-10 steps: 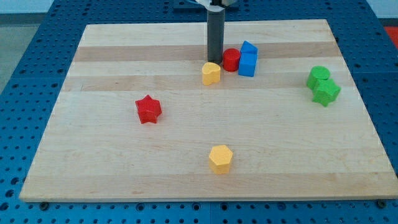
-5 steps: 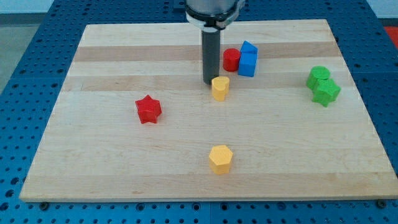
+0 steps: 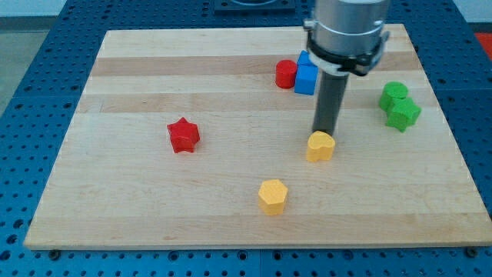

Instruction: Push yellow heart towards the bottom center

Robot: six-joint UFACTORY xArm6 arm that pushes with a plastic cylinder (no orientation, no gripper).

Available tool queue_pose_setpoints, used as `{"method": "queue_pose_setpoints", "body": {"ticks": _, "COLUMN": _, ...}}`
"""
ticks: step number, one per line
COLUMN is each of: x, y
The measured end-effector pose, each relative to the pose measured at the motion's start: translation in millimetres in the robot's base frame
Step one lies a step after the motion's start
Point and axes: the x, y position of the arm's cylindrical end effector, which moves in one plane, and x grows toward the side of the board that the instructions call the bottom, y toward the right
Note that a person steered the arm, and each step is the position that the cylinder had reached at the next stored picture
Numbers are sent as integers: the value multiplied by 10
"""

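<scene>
My tip (image 3: 324, 136) is a bare rod end with no jaws to open or shut, so it has hold of nothing; it stands on the wooden board (image 3: 138, 200) just behind the yellow heart (image 3: 320, 146), meeting that block's far edge or all but meeting it, though the exact contact cannot be made out. The yellow heart sits immediately on the view's bottom side of my tip, a little right of the board's middle. The yellow hexagon (image 3: 272, 196) lies well apart from my tip, toward the view's bottom and left, near the board's lower edge. The red star (image 3: 184, 135) is far off to the view's left of my tip, at about the same height in the view. Toward the view's top of my tip, the red cylinder (image 3: 287, 74) stands touching or just beside 2 blue blocks (image 3: 306, 76), which are partly hidden behind the arm's grey body, so their shapes cannot be fully told. To the view's right of my tip and slightly higher, 2 green blocks (image 3: 400, 105) sit pressed together near the board's right edge.
</scene>
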Motion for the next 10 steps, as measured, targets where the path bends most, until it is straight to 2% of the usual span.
{"method": "queue_pose_setpoints", "body": {"ticks": 2, "x": 264, "y": 83}}
{"method": "queue_pose_setpoints", "body": {"ticks": 10, "x": 85, "y": -48}}
